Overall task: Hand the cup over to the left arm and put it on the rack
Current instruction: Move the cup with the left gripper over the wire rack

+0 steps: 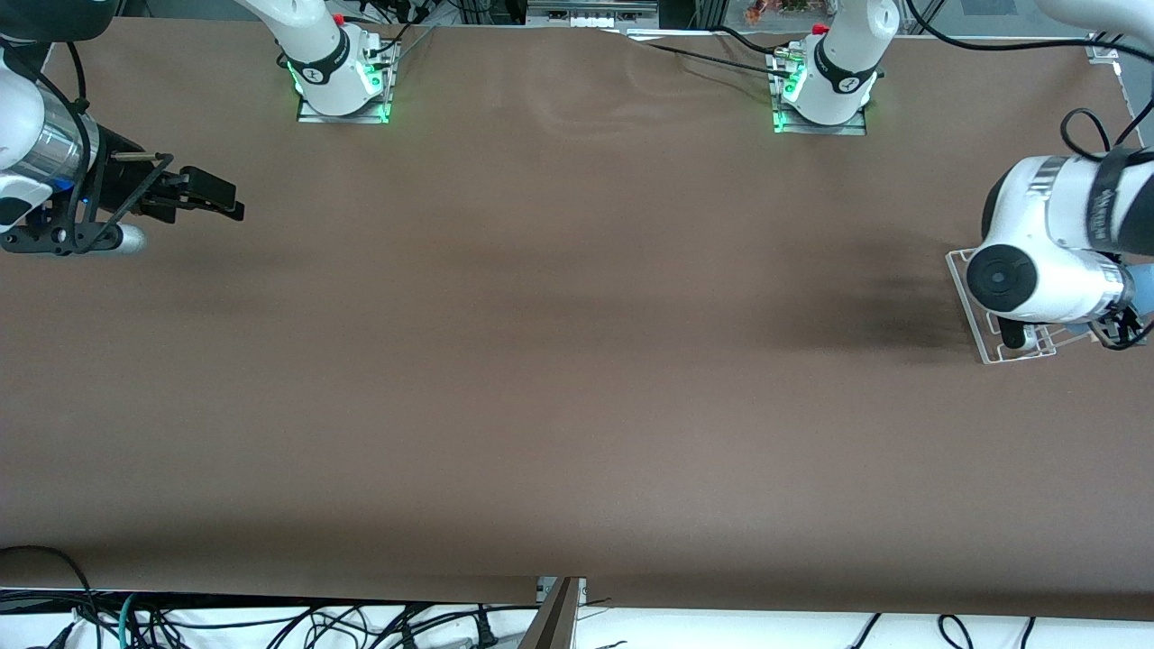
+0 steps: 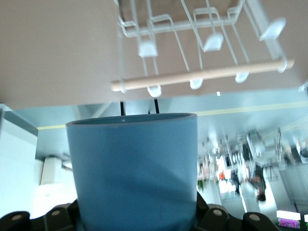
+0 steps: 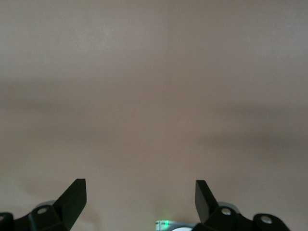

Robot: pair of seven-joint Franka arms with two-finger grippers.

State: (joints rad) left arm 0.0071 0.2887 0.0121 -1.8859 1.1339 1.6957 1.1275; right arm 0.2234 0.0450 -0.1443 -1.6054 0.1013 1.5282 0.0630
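My left gripper (image 2: pixel 137 219) is shut on the light-blue cup (image 2: pixel 132 168), which fills the lower part of the left wrist view. In that view the white wire rack (image 2: pixel 168 21) and its wooden rod (image 2: pixel 202 74) lie close past the cup's rim. In the front view the left arm's wrist hangs over the rack (image 1: pixel 984 335) at the left arm's end of the table and hides the gripper. Only a sliver of the cup (image 1: pixel 1143 287) shows there. My right gripper (image 1: pixel 216 194) is open and empty over bare table at the right arm's end, and its fingers (image 3: pixel 72 197) stand wide apart.
The brown table (image 1: pixel 559 361) stretches between the two arms. The arm bases (image 1: pixel 341 81) stand with green lights along the edge farthest from the front camera. Cables hang below the table edge nearest the front camera.
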